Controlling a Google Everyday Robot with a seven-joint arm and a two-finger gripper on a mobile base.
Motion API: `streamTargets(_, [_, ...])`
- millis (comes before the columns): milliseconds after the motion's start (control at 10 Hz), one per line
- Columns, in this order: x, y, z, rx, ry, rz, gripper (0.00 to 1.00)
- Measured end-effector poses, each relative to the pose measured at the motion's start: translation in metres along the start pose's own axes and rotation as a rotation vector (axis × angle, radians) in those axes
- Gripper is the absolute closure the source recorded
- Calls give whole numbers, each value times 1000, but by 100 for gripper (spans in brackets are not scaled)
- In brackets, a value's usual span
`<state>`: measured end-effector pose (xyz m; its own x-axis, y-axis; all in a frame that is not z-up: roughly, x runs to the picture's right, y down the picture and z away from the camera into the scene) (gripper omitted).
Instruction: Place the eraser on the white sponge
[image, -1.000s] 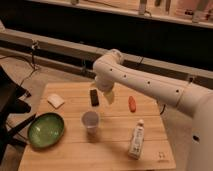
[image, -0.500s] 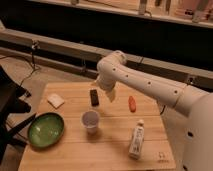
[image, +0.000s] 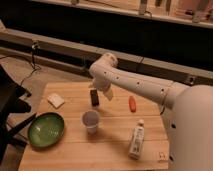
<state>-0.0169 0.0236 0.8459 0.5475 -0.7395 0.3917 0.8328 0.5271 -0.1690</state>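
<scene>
The eraser (image: 94, 97) stood upright on the wooden table (image: 115, 152), a dark block a little in from the far edge and roughly midway between the left and right edges. The gripper (image: 107, 93) hung just beside it, on the side toward the right edge and well above the height of the block's top. Whether the two touched could not be told, but the gripper was wide open.

The white sponge (image: 56, 100) lay flat near the far left corner, well apart from both the eraser and the gripper, with bare wood between them.

The arm (image: 137, 84) reached in from the robot's white body (image: 192, 130) at the right edge. Its long white link rose slantwise over the far right part of the table to a rounded joint above the far edge, then bent sharply downward, so the wrist pointed at the tabletop.

A white cup (image: 90, 120) stood open side up toward the middle of the table, nearer the near edge than the eraser. A green bowl (image: 46, 129) sat by the left edge. An orange-red oblong object (image: 132, 103) lay between the eraser and the right edge, and a white bottle (image: 136, 139) lay toward the near right corner
</scene>
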Motion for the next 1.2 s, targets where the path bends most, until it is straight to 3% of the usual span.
streamTargets(300, [6, -7, 15, 0, -2, -33, 20])
streamTargets(1200, [5, -33, 62, -81, -77, -98, 20])
